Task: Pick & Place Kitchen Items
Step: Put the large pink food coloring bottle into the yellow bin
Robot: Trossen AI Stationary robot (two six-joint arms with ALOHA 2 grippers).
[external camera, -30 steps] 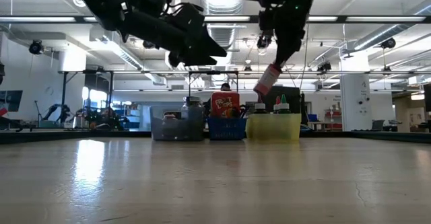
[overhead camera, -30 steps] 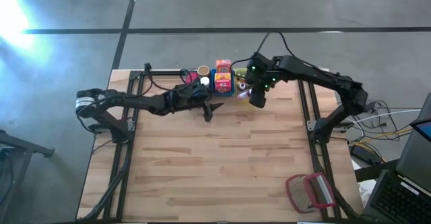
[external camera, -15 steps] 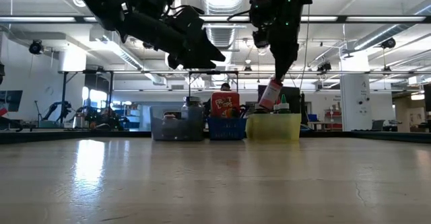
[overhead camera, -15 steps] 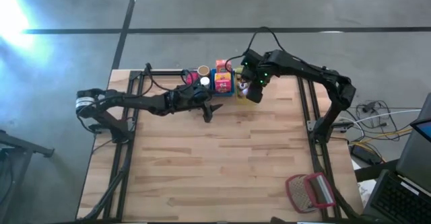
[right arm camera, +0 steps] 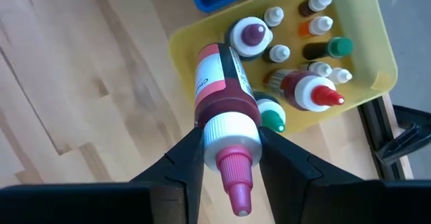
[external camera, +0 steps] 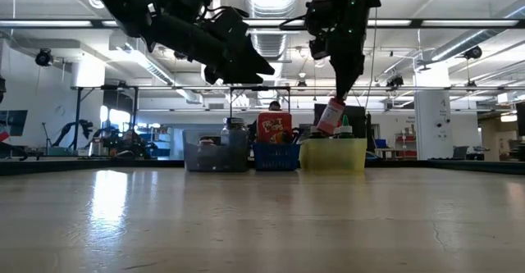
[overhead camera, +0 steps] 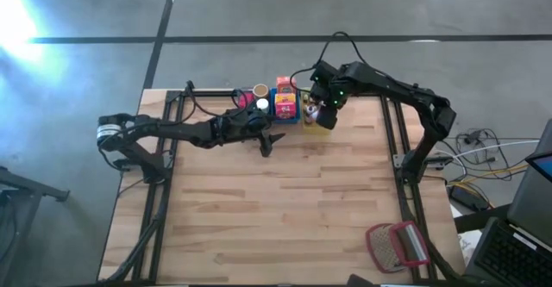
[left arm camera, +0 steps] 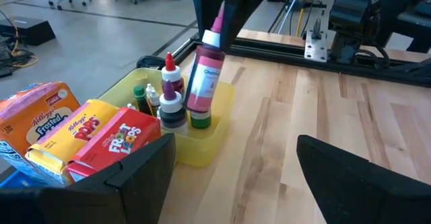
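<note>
My right gripper (right arm camera: 232,158) is shut on a dark red squeeze bottle (right arm camera: 219,93) with a white cap and pink nozzle. It holds the bottle over the yellow bin (right arm camera: 202,39), also visible in the low view as the bottle (external camera: 330,116) above the yellow bin (external camera: 332,154). Several small coloured-cap bottles stand in that bin. My left gripper (left arm camera: 249,183) is open and hovers above the table just on the near side of the bins (overhead camera: 269,140), touching nothing. Cereal boxes (left arm camera: 81,136) stand in the blue bin (overhead camera: 285,108). My right gripper pinches the bottle's white cap (right arm camera: 231,135) between its two fingers (right arm camera: 185,158), coming from above and pointing down. The bottle hangs below the fingers, nozzle up, tilted, lifted clear with its base (external camera: 321,130) just above the yellow bin's rim.
Grey bin (overhead camera: 255,100), blue bin and yellow bin (overhead camera: 308,115) stand in a row at the table's far edge. A red-framed grey mesh object (overhead camera: 397,246) lies at the near right corner. Bare wood (overhead camera: 276,209) covers the table's middle and near part.
My right gripper has moved toward the table's far left, from beside the yellow bin to over it, and come down a little. The bottle went with it, now lower and still tilted the same way. Most of this motion came in the first half second.
</note>
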